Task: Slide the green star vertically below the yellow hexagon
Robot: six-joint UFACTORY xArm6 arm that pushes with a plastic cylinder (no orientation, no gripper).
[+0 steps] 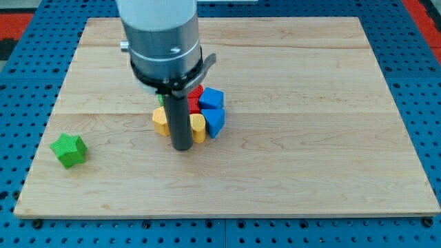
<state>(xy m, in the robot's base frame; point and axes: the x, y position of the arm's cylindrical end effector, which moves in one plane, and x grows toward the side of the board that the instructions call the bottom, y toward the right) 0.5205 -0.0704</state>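
The green star (pixel 69 150) lies near the board's left edge, toward the view's bottom left. The yellow hexagon (pixel 161 121) sits at the left side of a tight cluster of blocks in the board's middle. My tip (pixel 182 147) rests on the board just below that cluster, between the yellow hexagon and a second yellow block (pixel 199 127). The rod hides part of the cluster. The tip is far to the right of the green star.
The cluster also holds two blue blocks (pixel 212 98) (pixel 216 120), a red block (pixel 195 98) and a partly hidden green block (pixel 160 100). The wooden board (pixel 310 158) lies on a blue perforated table. The arm's grey housing (pixel 162 38) rises above the cluster.
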